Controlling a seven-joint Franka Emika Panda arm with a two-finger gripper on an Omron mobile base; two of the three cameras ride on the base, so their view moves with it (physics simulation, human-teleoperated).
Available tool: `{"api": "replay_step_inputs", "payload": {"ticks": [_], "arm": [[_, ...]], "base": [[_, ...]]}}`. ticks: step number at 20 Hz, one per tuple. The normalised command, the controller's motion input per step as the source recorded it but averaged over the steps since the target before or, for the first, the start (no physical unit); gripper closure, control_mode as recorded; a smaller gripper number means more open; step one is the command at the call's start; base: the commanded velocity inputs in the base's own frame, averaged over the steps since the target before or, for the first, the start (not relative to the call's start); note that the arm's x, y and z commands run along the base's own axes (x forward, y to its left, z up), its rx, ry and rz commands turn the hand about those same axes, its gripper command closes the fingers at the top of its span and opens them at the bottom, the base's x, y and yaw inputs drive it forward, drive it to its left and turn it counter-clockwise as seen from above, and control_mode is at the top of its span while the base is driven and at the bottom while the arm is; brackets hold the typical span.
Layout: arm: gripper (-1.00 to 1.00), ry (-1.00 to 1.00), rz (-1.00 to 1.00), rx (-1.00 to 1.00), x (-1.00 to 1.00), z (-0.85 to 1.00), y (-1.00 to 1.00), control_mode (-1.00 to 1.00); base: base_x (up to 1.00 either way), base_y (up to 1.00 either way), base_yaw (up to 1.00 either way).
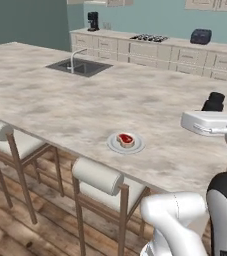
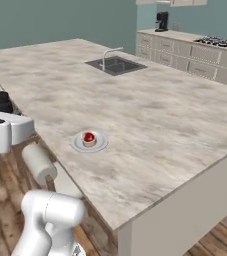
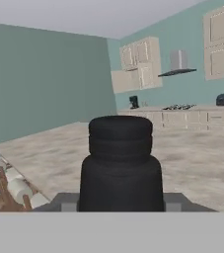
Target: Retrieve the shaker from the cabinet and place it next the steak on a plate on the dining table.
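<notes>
One shaker point(image 3: 120, 165) is sitting clamped in the hand point(image 1: 213, 102), the fingers closed tight on its body; it is hovering off the near edge of the tabletop point(image 1: 135, 100), to the right of the plate point(image 1: 126, 144) and apart from it. Risks, judging from here: the hand camera is partly blocked by the shaker, so placement beside the steak point(image 1: 125, 139) is going half-blind; coming in too close could be nudging the plate or landing on its rim and tipping. Count: one plate, one steak, at least three stools point(image 1: 101, 182) under the edge, one sink point(image 1: 79, 66) further out, one coffee machine point(image 1: 93, 21) along the back wall.
</notes>
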Motion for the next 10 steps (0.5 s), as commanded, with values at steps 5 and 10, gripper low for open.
{"api": "replay_step_inputs", "payload": {"ticks": [5,10], "arm": [[1.00,0.02,0.06,0.01,0.20,0.00,-0.11,-1.00],[1.00,0.10,0.36,0.00,1.00,-0.14,-0.56,-1.00]], "base": [[0.80,-0.24,0.27],[0.00,0.00,0.00]]}}
